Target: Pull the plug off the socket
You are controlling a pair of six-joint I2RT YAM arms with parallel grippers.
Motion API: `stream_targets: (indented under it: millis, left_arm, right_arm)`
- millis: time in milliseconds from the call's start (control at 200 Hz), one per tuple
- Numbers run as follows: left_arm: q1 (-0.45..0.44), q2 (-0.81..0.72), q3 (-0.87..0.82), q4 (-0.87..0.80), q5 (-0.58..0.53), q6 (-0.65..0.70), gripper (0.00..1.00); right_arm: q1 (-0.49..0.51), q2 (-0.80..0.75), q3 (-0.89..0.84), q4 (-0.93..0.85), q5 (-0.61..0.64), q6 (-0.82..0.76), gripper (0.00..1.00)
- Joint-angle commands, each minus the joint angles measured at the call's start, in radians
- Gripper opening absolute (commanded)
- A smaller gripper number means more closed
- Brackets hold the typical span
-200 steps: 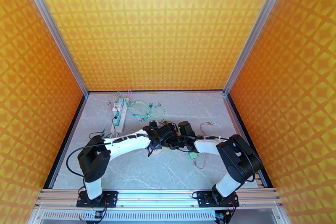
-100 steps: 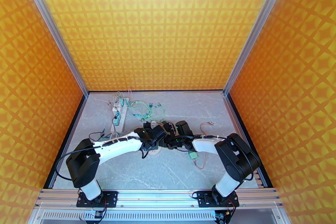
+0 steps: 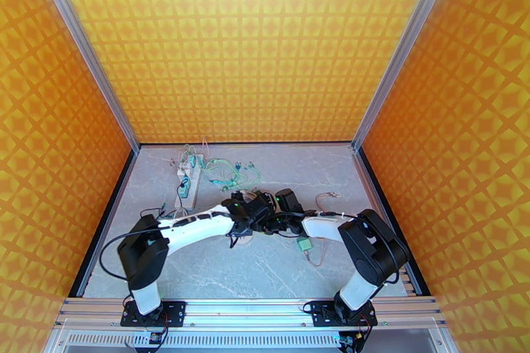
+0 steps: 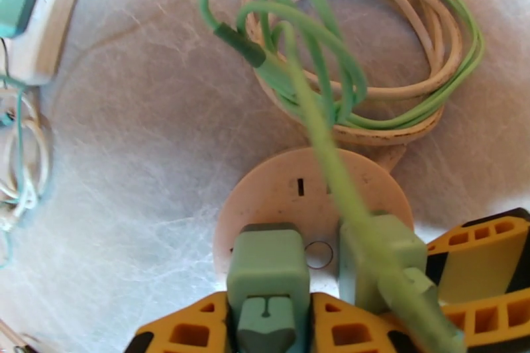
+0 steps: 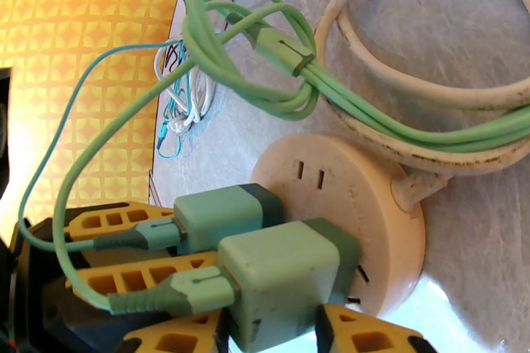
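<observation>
Left gripper (image 4: 268, 311) clenched on a green square charger plug (image 4: 268, 261). Right gripper (image 5: 271, 324) grasps the second green charger plug (image 5: 285, 268) just beside it. Both plugs look seated in the round cream socket puck (image 4: 311, 179), mid-table. Step: grips made, pull not yet done. Next needs a straight pull off the puck face; the loose puck may lift too. Fingers crowd each other, little side room. Beyond, a green-and-white cable coil (image 4: 397, 89) touches the puck. White power strip (image 4: 40, 10) sits far left, open grey marble tabletop (image 4: 132, 149) between.

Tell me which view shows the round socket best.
Right wrist: the round socket shows its slotted top, side wall and cord exit. Left wrist shows the socket from above, partly under two green plugs. Top external gives a small, distant edge of it.
</observation>
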Motion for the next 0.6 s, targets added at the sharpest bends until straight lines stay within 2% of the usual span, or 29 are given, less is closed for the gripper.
stream_targets:
  millis: [0,145,425,595]
  left_arm:
    - [-0.076,0.016,0.086,0.008,0.042,0.033,0.00]
    - [-0.061,-0.043,0.034,0.053,0.051,0.012,0.00]
    - [0.039,-0.259,-0.146,0.167,0.113,-0.029,0.00]
    - [0.049,-0.266,-0.138,0.128,0.112,-0.012,0.00]
  right_arm:
    - [0.022,0.110,-0.045,-0.213,0.265,-0.030,0.39]
    - [0.022,0.114,-0.039,-0.222,0.267,-0.036,0.39]
    - [0.022,0.121,-0.029,-0.238,0.270,-0.043,0.39]
    - [0.021,0.124,-0.031,-0.236,0.267,-0.043,0.39]
